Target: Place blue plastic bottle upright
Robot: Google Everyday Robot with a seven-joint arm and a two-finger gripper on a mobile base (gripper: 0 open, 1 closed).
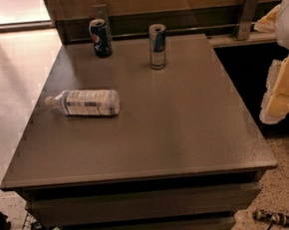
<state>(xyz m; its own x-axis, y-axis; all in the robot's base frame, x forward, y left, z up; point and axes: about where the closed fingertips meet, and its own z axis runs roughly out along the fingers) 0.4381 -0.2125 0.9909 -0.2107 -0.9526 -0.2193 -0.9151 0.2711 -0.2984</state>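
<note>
Blue plastic bottle [86,102] lies flat; jaws seemingly far-right.

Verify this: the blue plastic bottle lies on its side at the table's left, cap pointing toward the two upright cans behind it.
Wrong on the cap: in the camera view the blue plastic bottle points its cap left, not at the cans. The gripper is beyond the table's right edge.
</note>
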